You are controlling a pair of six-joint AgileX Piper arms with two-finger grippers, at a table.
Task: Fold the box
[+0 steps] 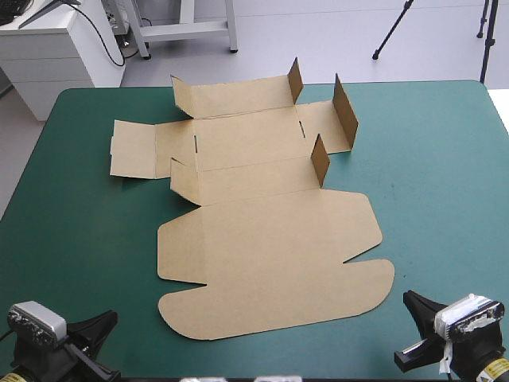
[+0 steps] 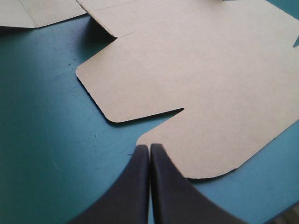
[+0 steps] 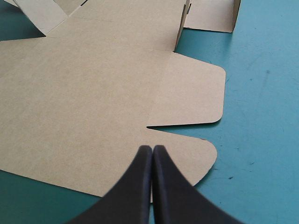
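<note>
Black fingers [image 2: 135, 186] of the left gripper [image 2: 149, 147] met in one pointed arch, holding nothing, and those of the right gripper [image 3: 152, 148] did the same. Both grippers sat by the near edge of the table with the teal-green cover [image 1: 445, 159], one toward each near corner, clear of the board in the high view. The brown box [image 1: 270, 239], a cut sheet of board, lay about the middle of the table. Its broad lid panel and rounded tuck flap were toward the near edge, its tray panels toward the far edge. Three short end flaps [image 1: 320, 159] stood upright on the right side; the long walls lay nearly flat. Folding seemed barely begun. No tray was formed, so nothing held anything. The next move would likely call for parting the fingers and getting under a wall edge lying flush on the cover.
</note>
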